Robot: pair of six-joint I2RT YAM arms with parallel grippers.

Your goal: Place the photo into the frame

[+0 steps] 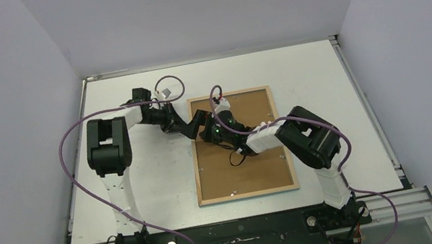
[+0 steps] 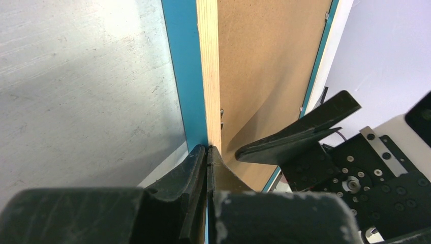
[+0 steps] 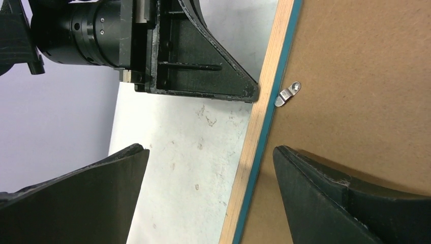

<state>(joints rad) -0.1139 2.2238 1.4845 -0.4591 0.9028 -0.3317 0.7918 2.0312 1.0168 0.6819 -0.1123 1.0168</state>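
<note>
Fastening seems in hand: the frame (image 1: 249,194) lies face down mid-table, the photo hidden, perhaps under the backing board (image 3: 366,76), the left gripper (image 2: 207,150) fully closed at its left rail, and the right gripper (image 3: 211,148), gaping and empty, must next turn the metal clip (image 3: 287,94) outward.

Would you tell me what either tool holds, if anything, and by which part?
Nothing: the left tool is shut, tips against the frame; the right tool is open.
</note>
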